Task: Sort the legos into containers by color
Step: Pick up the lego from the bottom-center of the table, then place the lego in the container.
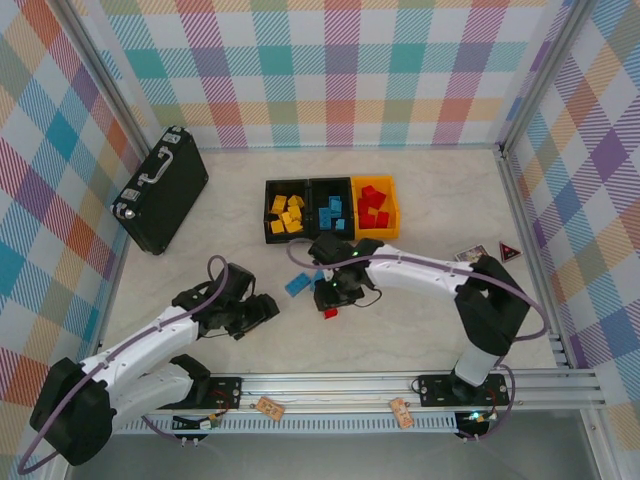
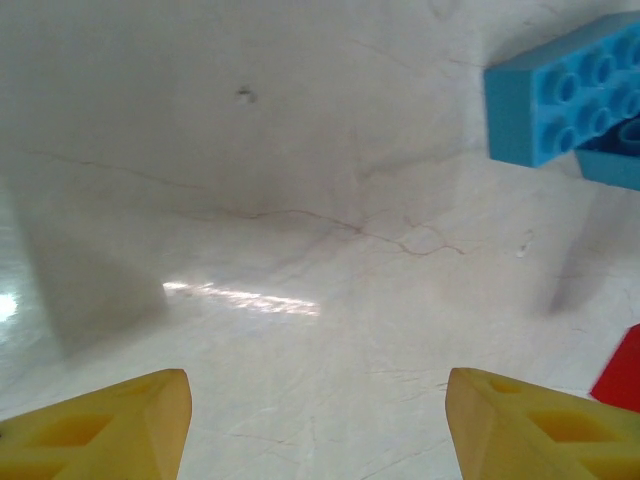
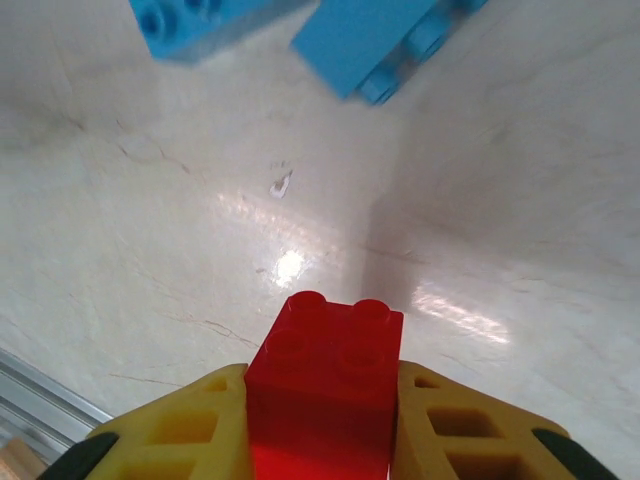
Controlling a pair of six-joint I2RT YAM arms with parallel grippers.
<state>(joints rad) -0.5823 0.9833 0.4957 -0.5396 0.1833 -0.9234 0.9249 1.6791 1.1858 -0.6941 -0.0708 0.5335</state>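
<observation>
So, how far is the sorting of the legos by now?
Mostly done: the three bins hold yellow, blue and red pieces apart. In hand: the right pincer is shut on a red brick. Left: blue bricks on the table; the left pincer is open.

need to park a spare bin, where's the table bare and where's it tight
Bare: the strip between the row of bins and the back wall; the gap between the briefcase and the bins; the stretch right of the bins, short of the small cards. Crowded: just in front of the bins, where the right gripper holds a red brick beside loose blue bricks.
</observation>
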